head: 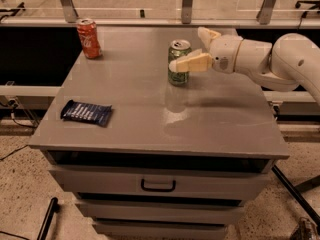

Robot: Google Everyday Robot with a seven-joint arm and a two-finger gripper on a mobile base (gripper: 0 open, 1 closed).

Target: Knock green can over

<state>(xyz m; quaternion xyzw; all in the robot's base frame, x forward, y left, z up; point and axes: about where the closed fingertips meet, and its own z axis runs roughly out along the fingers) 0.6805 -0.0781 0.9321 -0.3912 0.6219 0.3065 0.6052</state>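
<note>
Jaws of the gripper are seen spread, grasping nothing, with one laid across the front of the green can, seemingly touching. The can is stood upright, axis vertical, mid-back on the worktop. A red can and a blue packet are placed well apart; no obstruction is seen.

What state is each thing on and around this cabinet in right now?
green can: upright, not knocked over
red can: upright
blue packet: lying flat
top drawer: shut
end effector: open, at the green can, one finger across its front
</note>
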